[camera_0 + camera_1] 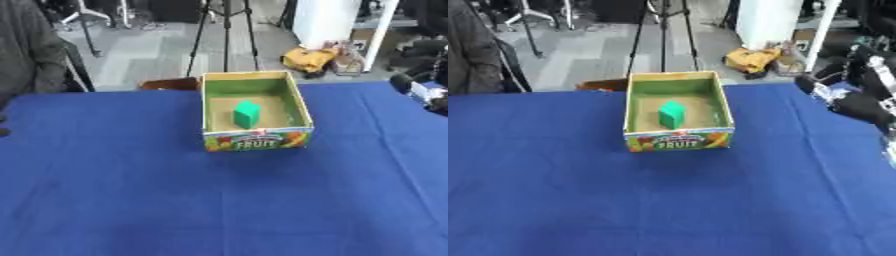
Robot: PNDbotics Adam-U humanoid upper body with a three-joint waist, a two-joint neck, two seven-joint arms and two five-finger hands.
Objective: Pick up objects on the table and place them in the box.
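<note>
From my remote seat I look down on a table draped in deep blue cloth [131,200], where an open cardboard box [302,107] with a green-lined interior and a printed fruit label on its near wall sits toward the far middle of the surface. Inside it, on the tan floor, a small bright green block [246,114] stands upright, a little toward the box's left side and apart from the walls. My right hand [852,102], black with silver and white parts, shows at the right edge of the right eye view, raised at the table's right side; the box lies well to its left and farther from me, and the green block is further left again, inside the box. I cannot tell how the fingers of this hand are set, nor whether they have hold of anything. Of my left hand, only dark fingertips show, at the left edge of the left eye view. Beyond the far edge of the table, behind the box, a black tripod [226,35] stands on the grey floor, and a yellow bundle [308,59] lies on the ground to the right of it
</note>
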